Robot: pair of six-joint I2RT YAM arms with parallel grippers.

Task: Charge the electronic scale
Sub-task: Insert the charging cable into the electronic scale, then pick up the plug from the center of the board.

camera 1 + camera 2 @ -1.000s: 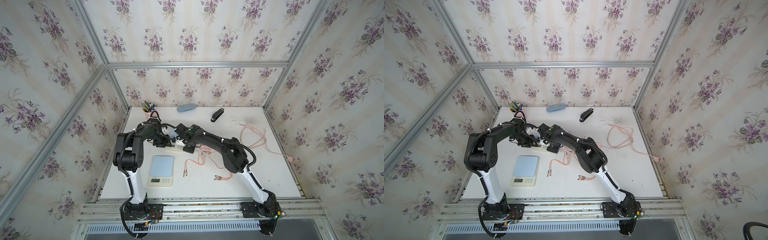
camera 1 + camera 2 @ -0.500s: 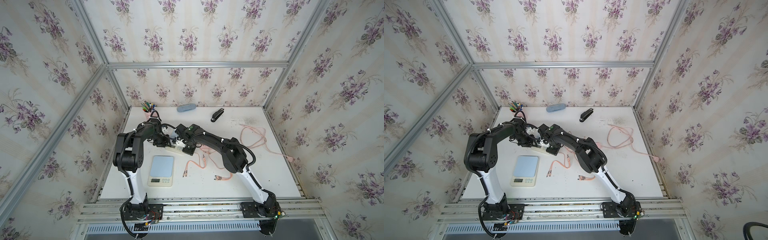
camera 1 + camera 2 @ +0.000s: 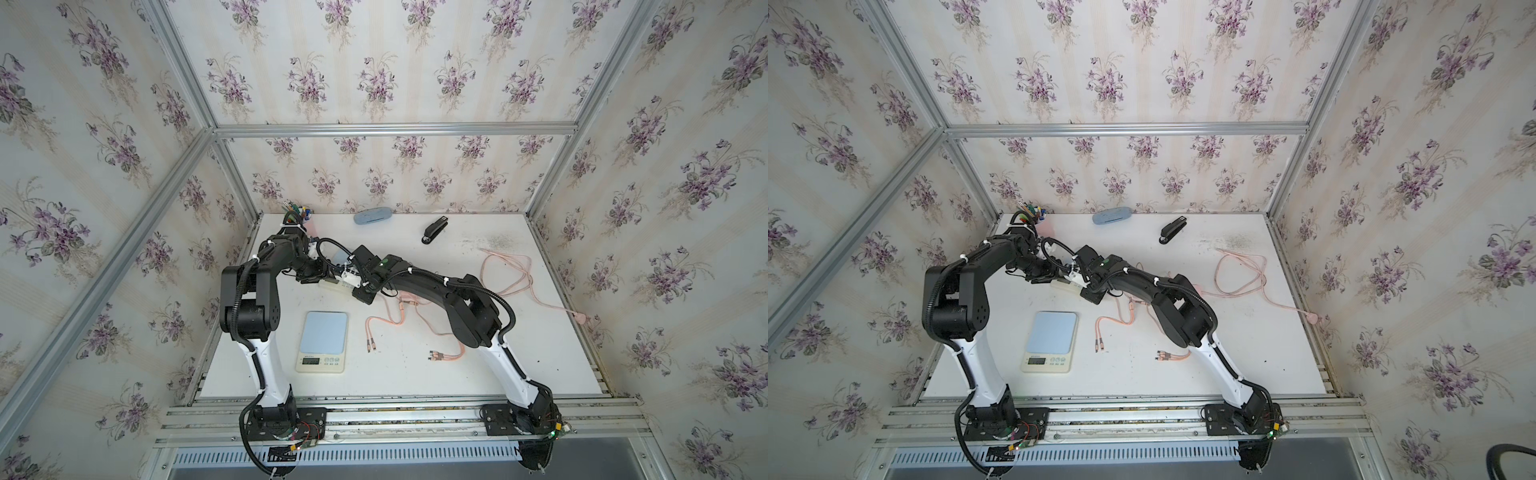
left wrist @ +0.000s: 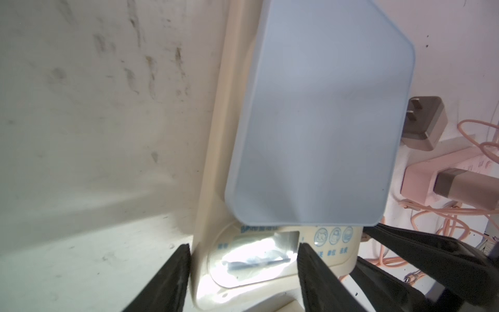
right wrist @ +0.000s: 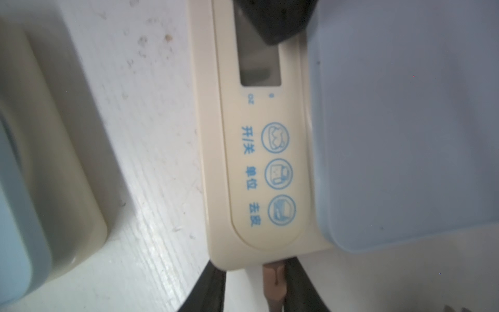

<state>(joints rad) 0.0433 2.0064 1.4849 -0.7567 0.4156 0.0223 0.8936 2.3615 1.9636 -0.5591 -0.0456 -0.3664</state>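
finding: both hands have just loosened. the right hand [image 5: 253, 271], pinched tight a second ago, now has its jaws parted around the pink-brown connector [image 5: 274, 281]. bare counter [image 5: 151, 162] shows between one finger and the plug, while the other finger lies at or very near it. the connector sits in the edge of the electronic scale [image 5: 270, 175], beside the button panel, and appears to hold there unsupported. the left hand [image 4: 243, 247] has widened too. its fingers are apart, one alongside the scale's outer edge and one over the display end, not clamped across it.

location: the scale lies flat on the counter, rear-left of centre, beneath the point where the two arms meet and just behind a second scale [image 3: 323, 334]. the left arm in both top views has shifted further left.

assessment: insertion looks done and release is under way. not verified: the display shows no legible charging sign, and whether the connector is fed from the charger [image 4: 464, 186] on the power strip [image 4: 432, 173] cannot be told. the right hand should withdraw straight back so it does not drag the plug.
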